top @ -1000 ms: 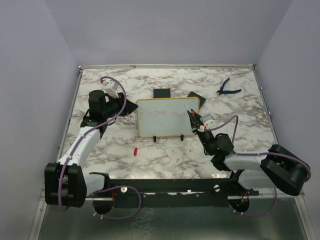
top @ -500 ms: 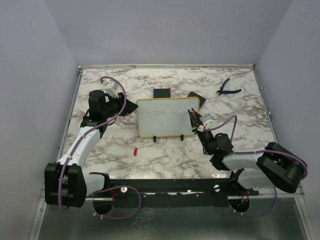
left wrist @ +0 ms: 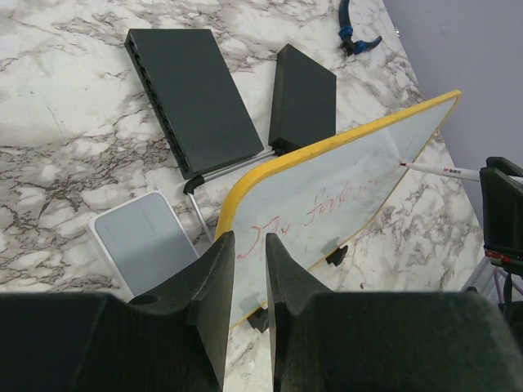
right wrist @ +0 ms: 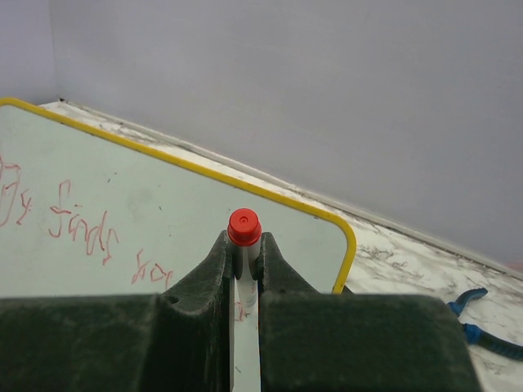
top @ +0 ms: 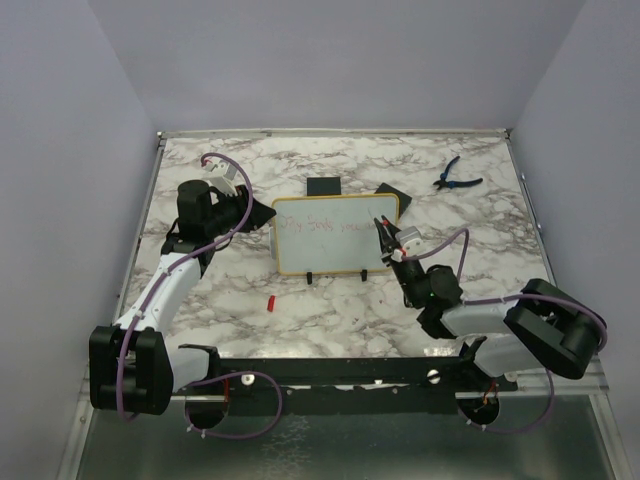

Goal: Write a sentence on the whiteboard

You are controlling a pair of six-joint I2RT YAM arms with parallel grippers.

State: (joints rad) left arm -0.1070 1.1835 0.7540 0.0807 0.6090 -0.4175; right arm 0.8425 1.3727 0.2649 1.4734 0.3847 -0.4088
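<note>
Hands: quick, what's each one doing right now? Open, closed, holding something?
Left hand: slightly open and empty, by the whiteboard's edge.
Right hand: closed on a marker.

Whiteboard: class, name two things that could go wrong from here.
1. The marker tip sits close to the whiteboard's right end, so the sentence may run out of room or the tip slip off.
2. The left gripper isn't holding the left edge; marker pressure at the far end might twist the board on its small feet.
</note>
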